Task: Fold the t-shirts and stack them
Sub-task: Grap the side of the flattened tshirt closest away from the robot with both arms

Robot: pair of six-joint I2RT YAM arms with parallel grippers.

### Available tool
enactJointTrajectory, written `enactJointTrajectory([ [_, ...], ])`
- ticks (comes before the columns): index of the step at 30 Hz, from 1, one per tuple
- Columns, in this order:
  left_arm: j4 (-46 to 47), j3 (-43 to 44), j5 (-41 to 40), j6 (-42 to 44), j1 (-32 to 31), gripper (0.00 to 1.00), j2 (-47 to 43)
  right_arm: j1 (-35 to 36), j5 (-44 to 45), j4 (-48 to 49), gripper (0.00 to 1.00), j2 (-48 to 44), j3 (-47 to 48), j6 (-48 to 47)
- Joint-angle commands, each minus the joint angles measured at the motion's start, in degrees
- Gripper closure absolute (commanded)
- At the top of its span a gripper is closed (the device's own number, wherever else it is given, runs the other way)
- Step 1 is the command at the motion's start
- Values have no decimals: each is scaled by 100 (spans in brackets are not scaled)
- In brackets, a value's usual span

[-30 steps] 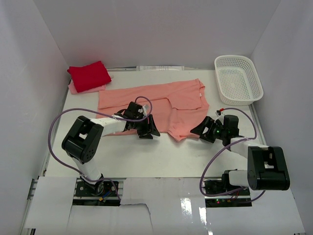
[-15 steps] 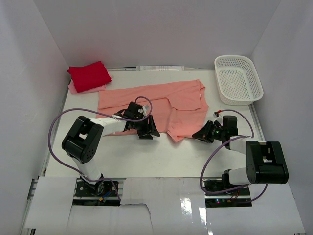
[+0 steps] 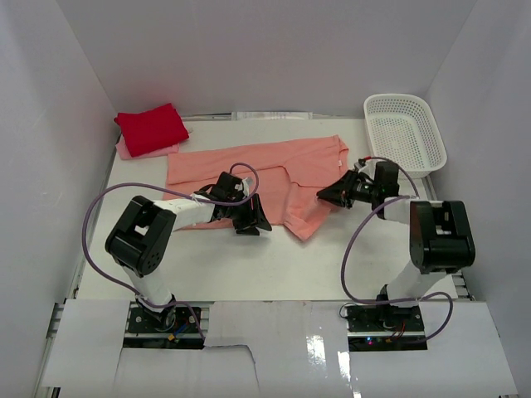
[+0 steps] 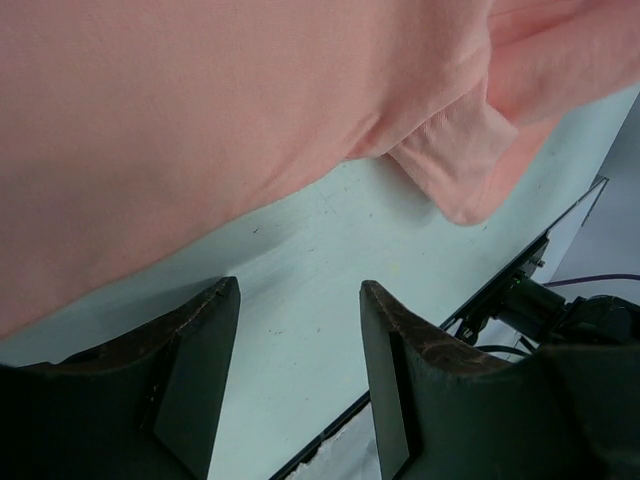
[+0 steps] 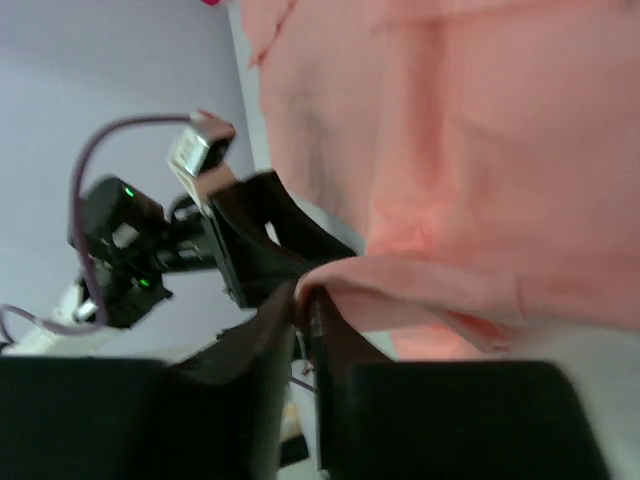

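Observation:
The salmon-pink t-shirt (image 3: 249,166) lies spread across the middle of the table. My right gripper (image 3: 325,196) is shut on a fold of its right edge, lifted over the shirt; the right wrist view shows that cloth (image 5: 450,150) pinched between the tips of the gripper (image 5: 303,296). My left gripper (image 3: 250,220) is open at the shirt's near edge. In the left wrist view the gripper (image 4: 295,300) has only bare table between its jaws, just short of the shirt's hem (image 4: 200,100). A folded bright red t-shirt (image 3: 151,128) rests on a pale pink t-shirt (image 3: 124,150) at the back left.
A white lattice basket (image 3: 404,133) stands at the back right, close behind my right arm. White walls enclose the table on the left, back and right. My left arm's cable (image 3: 108,207) loops over the table's left side.
My right gripper has shut on the salmon shirt's right edge and moved back and to the left, carrying the cloth over the shirt. The left arm has not moved.

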Motion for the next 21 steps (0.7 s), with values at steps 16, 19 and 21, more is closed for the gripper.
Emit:
enactJointTrajectory([
  [16, 50, -15, 80, 107, 5, 38, -107, 182, 2356, -3769, 0, -440, 2631, -3748],
  [19, 60, 46, 45, 98, 5, 38, -37, 192, 2851, -3858, 8, -1284, 2025, -3846],
  [21, 51, 90, -8, 89, 5, 39, -36, 200, 2957, -4059, 20, -1498, 1699, -3855],
])
